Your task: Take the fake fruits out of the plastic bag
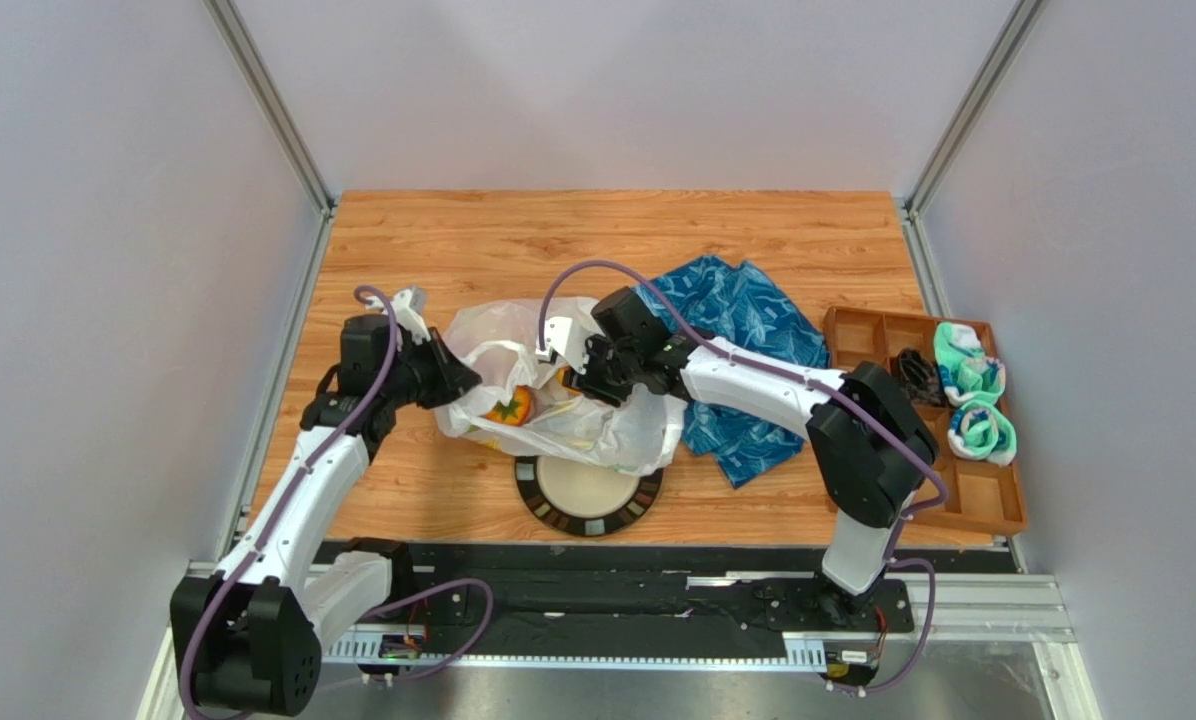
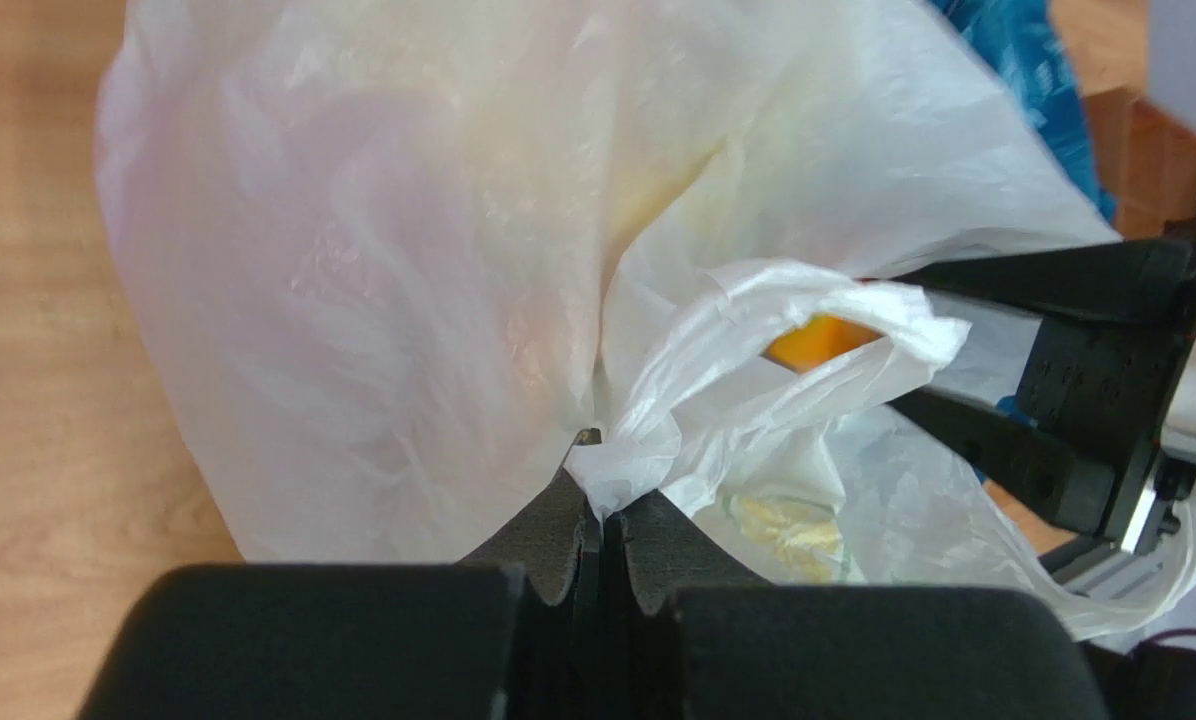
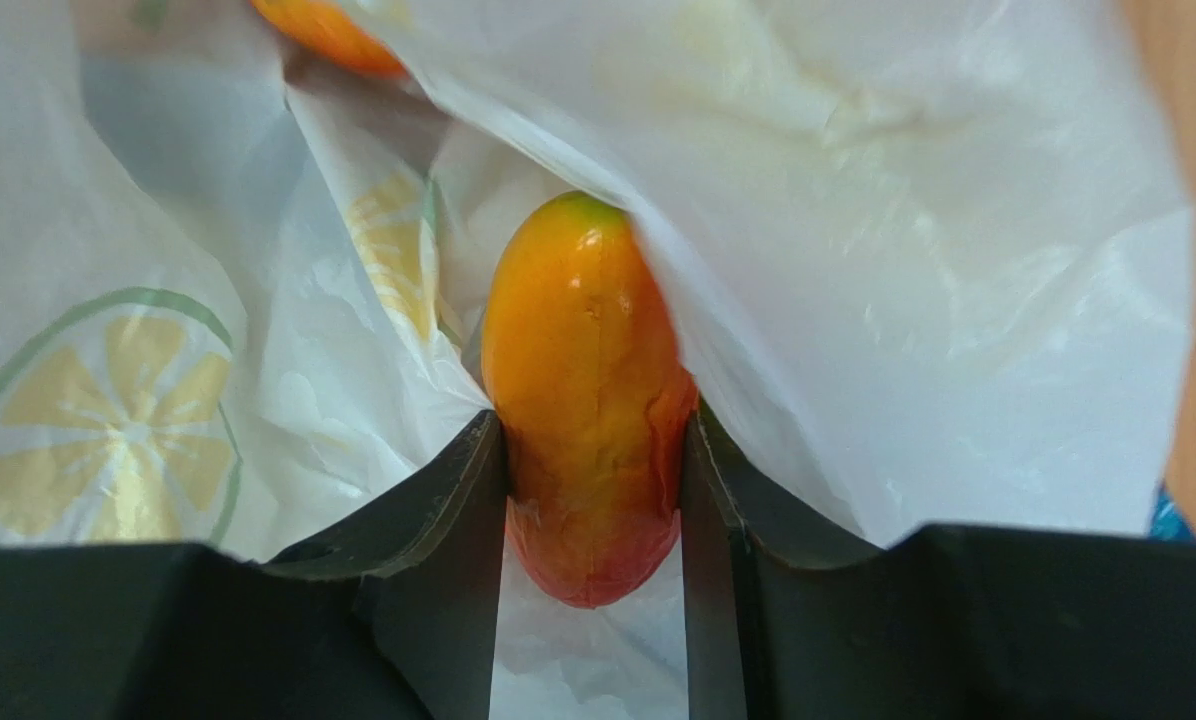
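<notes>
Overhead and wrist views of a wooden table (image 1: 559, 240) enclosed by plain grey walls (image 1: 108, 225) and slanted metal frame posts (image 1: 266, 98), with a black rail (image 1: 619, 593) along its near edge. The plastic bag (image 1: 484, 323) lies crumpled at the table's centre, its near part draped over the far rim of a black-rimmed plate (image 1: 559, 522). A blue patterned cloth (image 1: 739, 323) lies just right of the bag, partly under my right arm. A compartmented wooden tray (image 1: 987, 495) stands at the right edge, holding teal-and-white bundles and a dark item that I cannot identify. My left gripper (image 2: 601, 518), on the bag's left side, has its fingers pressed fully together on a bunched fold of the bag's edge. My right gripper (image 3: 592, 450) reaches into the bag's mouth from the right, its fingers partway apart and pressed against both sides of a red-orange mango (image 3: 589, 345), which stands inside the bag with its greenish tip pointing away from my wrist. An orange fruit (image 1: 514, 405) shows in the bag's opening between my two grippers.
</notes>
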